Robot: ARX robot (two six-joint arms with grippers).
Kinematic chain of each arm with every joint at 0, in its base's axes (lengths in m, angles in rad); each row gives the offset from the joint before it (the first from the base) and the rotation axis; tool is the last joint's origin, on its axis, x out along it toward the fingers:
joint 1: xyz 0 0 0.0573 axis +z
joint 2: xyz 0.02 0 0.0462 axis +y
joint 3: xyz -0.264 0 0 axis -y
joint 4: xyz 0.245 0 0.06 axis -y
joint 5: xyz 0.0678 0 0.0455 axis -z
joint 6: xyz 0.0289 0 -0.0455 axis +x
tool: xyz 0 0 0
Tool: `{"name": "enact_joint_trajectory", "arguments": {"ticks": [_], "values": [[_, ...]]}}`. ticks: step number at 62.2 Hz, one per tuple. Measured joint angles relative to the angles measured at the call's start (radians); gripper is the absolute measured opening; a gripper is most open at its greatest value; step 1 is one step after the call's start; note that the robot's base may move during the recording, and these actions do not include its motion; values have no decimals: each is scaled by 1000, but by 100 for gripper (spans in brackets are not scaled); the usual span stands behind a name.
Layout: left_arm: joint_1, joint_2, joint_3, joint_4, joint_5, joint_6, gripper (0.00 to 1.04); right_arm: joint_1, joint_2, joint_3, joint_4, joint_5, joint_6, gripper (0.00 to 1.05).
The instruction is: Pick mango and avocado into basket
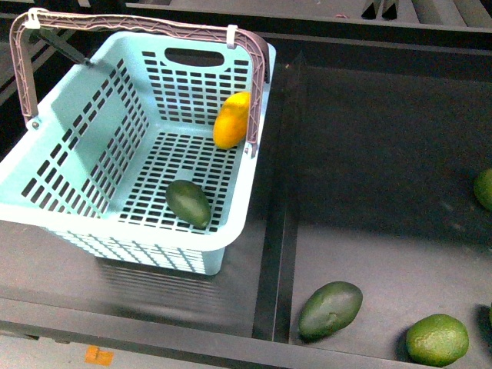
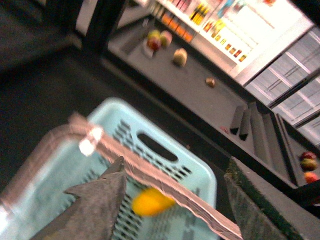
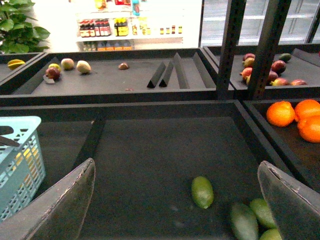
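Mango: the elongated yellow-orange mango [image 1: 231, 120] leans against the far right wall inside the light teal slotted plastic basket [image 1: 73, 123].
Avocado: the dark green egg-shaped avocado [image 1: 188, 203] lies on the basket floor, near the front rim.
Left gripper [image 2: 170, 200]: jaws spread, empty, above the basket's brown ribbed handle [image 1: 138, 25].
Right gripper [image 3: 177, 197]: jaws wide apart, empty, over the dark bin.

The left wrist view is motion-blurred: the mango [image 2: 150, 202] shows only as a yellow-orange smear, partly behind the basket's brown handle [image 2: 150, 175]. The basket [image 1: 46, 177] is cut off by the front view's left edge. Two green fruits [image 1: 484, 188] are clipped at that view's right edge. Distant shelf fruits [image 3: 67, 65] are too small to identify.
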Motion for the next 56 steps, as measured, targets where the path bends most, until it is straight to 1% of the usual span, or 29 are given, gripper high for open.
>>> {"name": "enact_joint_trajectory", "arguments": {"ticks": [3, 6, 7, 10, 12, 28, 32, 36, 39, 56], "values": [[24, -62, -62, 79, 15, 204, 44, 0, 0, 0, 0, 0, 0, 96], [51, -134, -141, 102, 35, 343, 28, 0, 0, 0, 0, -1, 0, 96], [55, -145, -159, 103, 43, 360, 24, 0, 0, 0, 0, 0, 0, 96], [73, -194, -232, 102, 70, 411, 8, 0, 0, 0, 0, 0, 0, 96], [81, -220, -258, 102, 77, 419, 2, 0, 0, 0, 0, 0, 0, 96], [139, -447, -410, 30, 129, 444, 3, 0, 0, 0, 0, 0, 0, 96], [185, -505, -435, -3, 197, 448, 3, 0, 0, 0, 0, 0, 0, 96], [211, -517, -473, 39, 198, 448, 3, 0, 0, 0, 0, 0, 0, 96], [214, -537, -493, 26, 200, 448, 3, 0, 0, 0, 0, 0, 0, 96], [214, -866, -536, -252, 205, 451, 2, 0, 0, 0, 0, 0, 0, 96]]}}
